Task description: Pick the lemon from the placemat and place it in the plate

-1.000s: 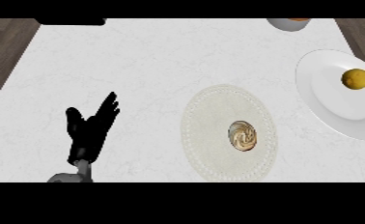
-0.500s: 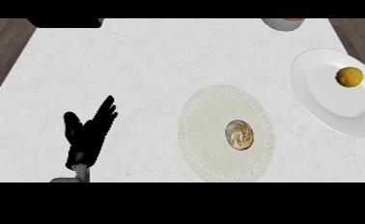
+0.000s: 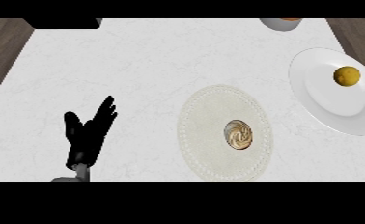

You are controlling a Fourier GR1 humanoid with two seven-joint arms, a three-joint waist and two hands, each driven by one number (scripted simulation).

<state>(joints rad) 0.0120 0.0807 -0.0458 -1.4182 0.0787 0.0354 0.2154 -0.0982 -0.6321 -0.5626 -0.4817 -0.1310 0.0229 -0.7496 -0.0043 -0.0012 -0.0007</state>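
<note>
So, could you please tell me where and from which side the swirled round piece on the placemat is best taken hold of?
Probably across its rim, from straight above. The swirled piece looks low and round, lying flat on the placemat, so no side offers a handle. Fingers and thumb could pinch opposite edges. The left hand, open at the lower left, is the only hand in view.
</note>
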